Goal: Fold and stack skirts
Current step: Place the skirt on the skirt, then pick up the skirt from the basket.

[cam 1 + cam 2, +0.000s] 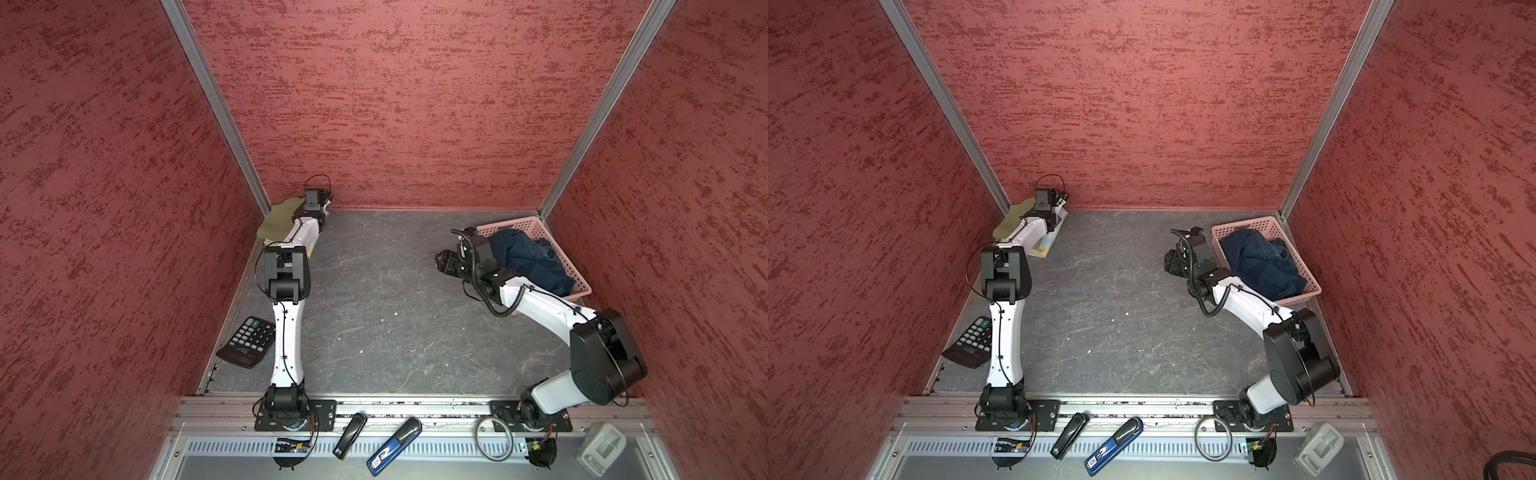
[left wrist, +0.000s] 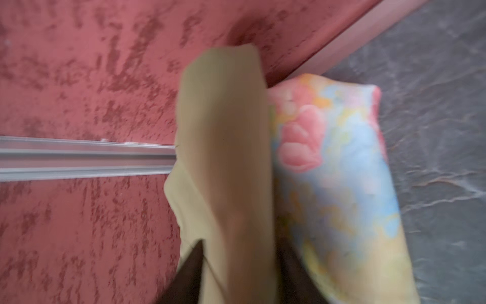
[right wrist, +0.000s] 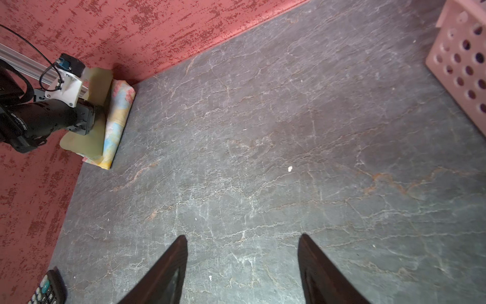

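With the right gripper (image 3: pixel 242 237) spread and empty just beside the pink basket (image 1: pixel 511 224), grasp the crumpled denim skirt (image 1: pixel 528 257) inside it by a thick hem or waistband edge, as it is probably limp yet heavier than the olive skirt (image 2: pixel 223 131) straddled by the parted left gripper (image 2: pixel 240 242) atop the floral skirt (image 2: pixel 336 171).

In both top views the whole table (image 1: pixel 395 311) is looked down on from high above the near edge, facing the back wall (image 1: pixel 395 104). From the left wrist the floral skirt (image 2: pixel 336 171) is seen close and blurred; from the right wrist it is seen far off, low across the table
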